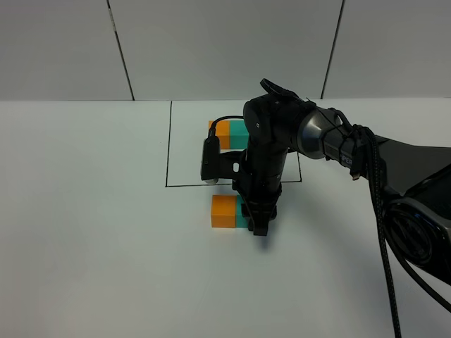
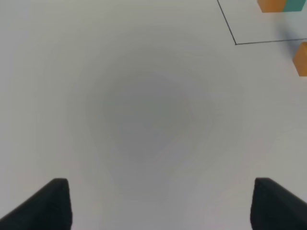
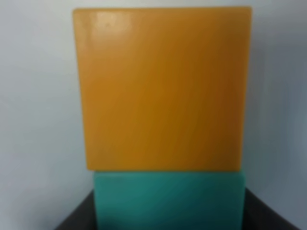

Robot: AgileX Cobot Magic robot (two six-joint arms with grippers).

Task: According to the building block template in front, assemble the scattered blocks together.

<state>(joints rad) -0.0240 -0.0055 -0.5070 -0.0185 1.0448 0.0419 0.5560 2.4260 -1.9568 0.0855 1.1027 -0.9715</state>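
The template point(image 1: 229, 132), an orange and teal bar, lies inside the black drawn rectangle point(image 1: 168, 148). In front of the rectangle the scattered orange cube point(image 1: 223, 211) sits on the table with the scattered teal cube point(image 1: 242, 215) pressed against its right side. My right gripper point(image 1: 255, 220) stands over the teal cube. In the right wrist view its dark fingers point(image 3: 76, 215) touch both sides of the teal cube point(image 3: 168, 199), which abuts the orange cube point(image 3: 163, 88). My left gripper point(image 2: 158, 206) is open and empty over bare table, out of the exterior view.
The white table point(image 1: 91, 232) spreads to the left and front. The right arm point(image 1: 331, 137) and its cable point(image 1: 384, 232) cross the right side. The left wrist view shows the template point(image 2: 280, 5), a rectangle corner point(image 2: 235, 43) and the orange cube's edge point(image 2: 302, 58).
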